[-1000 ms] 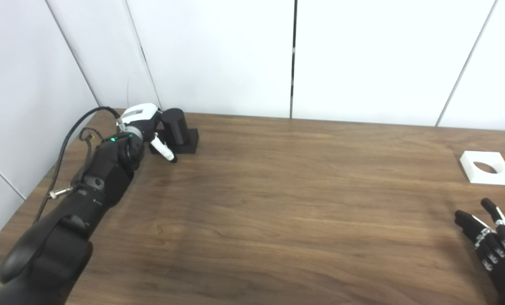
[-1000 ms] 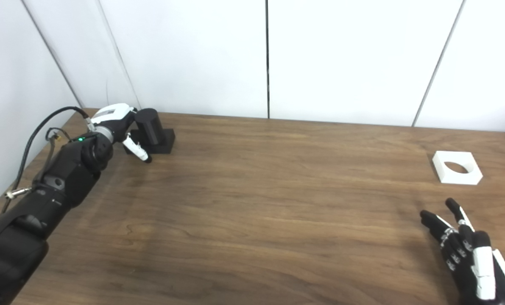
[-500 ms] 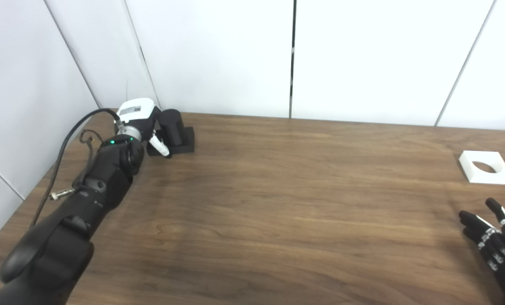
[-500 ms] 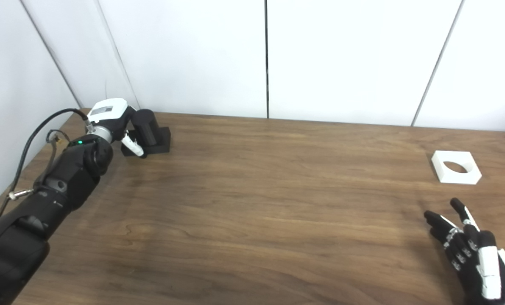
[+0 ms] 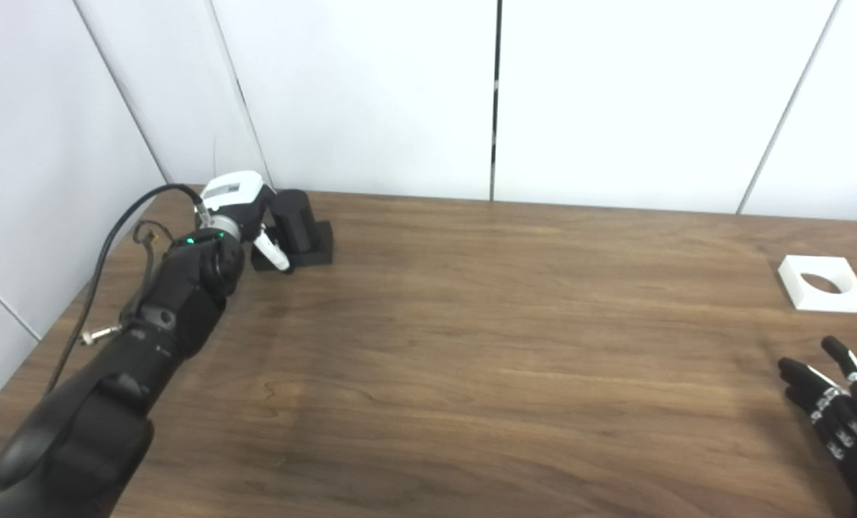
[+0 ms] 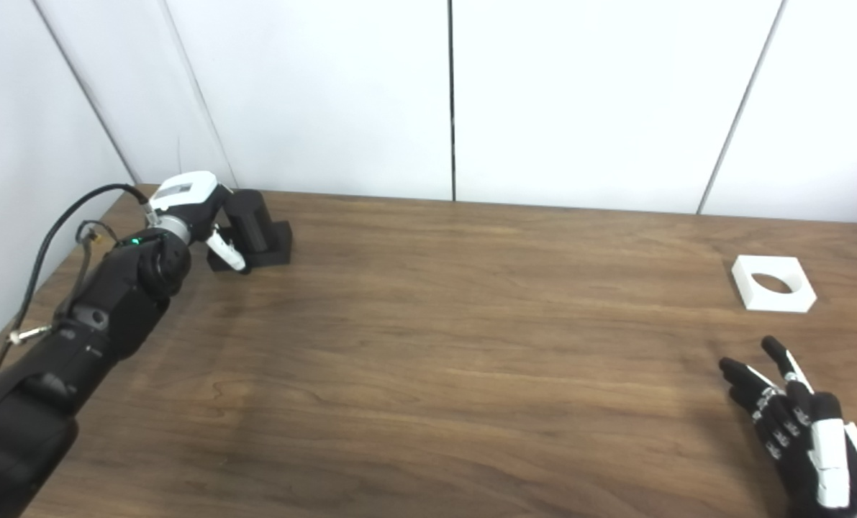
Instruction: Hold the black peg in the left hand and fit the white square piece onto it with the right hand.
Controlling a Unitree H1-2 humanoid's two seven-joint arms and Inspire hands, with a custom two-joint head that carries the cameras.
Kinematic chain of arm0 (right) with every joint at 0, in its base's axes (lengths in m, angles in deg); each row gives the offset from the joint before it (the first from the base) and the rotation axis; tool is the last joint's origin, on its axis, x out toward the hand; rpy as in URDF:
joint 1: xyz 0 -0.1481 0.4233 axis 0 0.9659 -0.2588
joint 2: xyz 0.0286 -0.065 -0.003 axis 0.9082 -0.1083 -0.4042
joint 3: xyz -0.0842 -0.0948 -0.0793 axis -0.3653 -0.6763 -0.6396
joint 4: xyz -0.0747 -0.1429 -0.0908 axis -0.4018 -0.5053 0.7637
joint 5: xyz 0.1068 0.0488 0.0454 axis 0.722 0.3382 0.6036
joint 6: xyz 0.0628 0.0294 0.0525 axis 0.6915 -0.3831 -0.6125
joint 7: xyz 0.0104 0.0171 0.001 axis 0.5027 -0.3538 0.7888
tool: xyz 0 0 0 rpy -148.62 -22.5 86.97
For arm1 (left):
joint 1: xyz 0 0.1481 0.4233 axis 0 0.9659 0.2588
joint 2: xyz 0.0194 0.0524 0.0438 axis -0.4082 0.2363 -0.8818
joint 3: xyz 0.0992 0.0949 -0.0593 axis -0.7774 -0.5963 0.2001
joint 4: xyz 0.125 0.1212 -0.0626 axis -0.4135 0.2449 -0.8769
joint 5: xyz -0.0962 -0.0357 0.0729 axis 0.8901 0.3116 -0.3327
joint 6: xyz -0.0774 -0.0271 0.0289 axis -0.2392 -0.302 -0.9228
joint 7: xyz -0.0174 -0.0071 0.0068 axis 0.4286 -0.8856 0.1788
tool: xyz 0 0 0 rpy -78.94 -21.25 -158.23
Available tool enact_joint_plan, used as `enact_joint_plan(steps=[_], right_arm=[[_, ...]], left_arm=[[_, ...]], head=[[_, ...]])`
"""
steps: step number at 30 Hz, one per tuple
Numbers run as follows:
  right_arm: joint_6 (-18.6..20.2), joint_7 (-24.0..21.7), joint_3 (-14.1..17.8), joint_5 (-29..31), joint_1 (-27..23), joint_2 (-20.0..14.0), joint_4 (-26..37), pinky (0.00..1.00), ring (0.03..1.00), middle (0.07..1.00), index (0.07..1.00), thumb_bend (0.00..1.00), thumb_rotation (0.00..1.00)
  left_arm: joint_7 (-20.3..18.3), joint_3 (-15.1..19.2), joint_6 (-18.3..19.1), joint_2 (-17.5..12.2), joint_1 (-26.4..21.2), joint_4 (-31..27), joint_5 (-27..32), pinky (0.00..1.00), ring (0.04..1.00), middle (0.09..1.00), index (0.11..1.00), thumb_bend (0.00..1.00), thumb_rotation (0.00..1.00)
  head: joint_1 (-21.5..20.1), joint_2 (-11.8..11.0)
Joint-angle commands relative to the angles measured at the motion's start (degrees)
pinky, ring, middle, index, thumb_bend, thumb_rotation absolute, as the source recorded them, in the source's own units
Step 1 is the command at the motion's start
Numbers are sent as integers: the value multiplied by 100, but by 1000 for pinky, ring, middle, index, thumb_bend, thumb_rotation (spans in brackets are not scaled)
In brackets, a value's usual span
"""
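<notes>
Where the wooden surface (image 5: 471, 345) meets the far-left wall corner: left robot hand (image 5: 245, 210) against the black peg (image 5: 295, 221), peg upright on its square base, one white-tipped finger (image 5: 273, 255) angled down across the front; grip not determinable. Left arm extended far forward. Right robot hand (image 6: 795, 428) near right edge, fingers spread, holding nothing. White square piece (image 6: 773, 283) flat just beyond it, untouched.

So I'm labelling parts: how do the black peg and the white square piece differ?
The black peg stands upright on a square base at the table's far left, beside the left hand. The white square piece lies flat at the far right, has a round hole, and is untouched. Both rest on the table.
</notes>
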Motion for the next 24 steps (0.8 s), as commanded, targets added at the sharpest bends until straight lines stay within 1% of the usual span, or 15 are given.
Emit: enact_joint_plan(steps=[1, 4, 6, 9, 13, 15, 17, 21, 23, 24], right_arm=[[-134, 26, 12, 21, -60, -3, 170, 1000, 897, 833, 964, 673, 1000], [-147, -20, 10, 88, -59, 6, 155, 1000, 898, 837, 972, 661, 1000], [-165, -22, 4, 90, -67, 16, 137, 1000, 896, 837, 973, 659, 1000], [-204, -15, -14, 61, -85, 34, 111, 1000, 900, 831, 966, 660, 1000], [-212, 8, -25, 59, -123, 71, 93, 1000, 906, 835, 964, 652, 1000], [-190, 27, -33, 44, -140, 81, 105, 1000, 905, 835, 961, 652, 1000], [-172, 24, -44, 43, -162, 94, 109, 1000, 905, 836, 960, 650, 1000], [-153, 28, -72, 36, -196, 142, 91, 1000, 908, 836, 962, 652, 1000], [-189, 15, -99, 21, -208, 159, 49, 1000, 909, 834, 966, 651, 1000], [-195, 13, -107, 19, -210, 164, 40, 1000, 909, 835, 968, 650, 1000]], left_arm=[[-328, 67, 393, -173, -14, -588, -34, 1000, 1000, 966, 486, 524, 53], [-671, 143, 900, -169, 204, -1377, -82, 1000, 1000, 992, 487, 524, 54], [-841, 199, 1083, -125, 375, -1879, -187, 1000, 1000, 993, 487, 524, 55], [-1167, 357, 1120, 86, 748, -2655, -621, 1000, 1000, 986, 487, 523, 52], [-1887, 422, 1120, 427, 1174, -3516, -1456, 1000, 1000, 960, 486, 523, 50], [-2198, 413, 1121, 621, 1357, -3887, -1820, 1000, 1000, 956, 486, 523, 50], [-2418, 467, 1120, 921, 1566, -4239, -2155, 1000, 1000, 946, 485, 523, 50], [-2578, 546, 1120, 1599, 2026, -4824, -2627, 1000, 1000, 945, 484, 522, 47], [-2625, 488, 1119, 1892, 2246, -5047, -2883, 1000, 1000, 949, 483, 522, 47], [-2658, 476, 1118, 1990, 2313, -5114, -2985, 1000, 1000, 954, 483, 523, 47]], head=[[-19, 19], [-32, 29], [-72, 7], [-103, -23], [-126, -36], [-111, -33], [-74, -39], [-36, -45], [-16, -38], [-16, -38]])
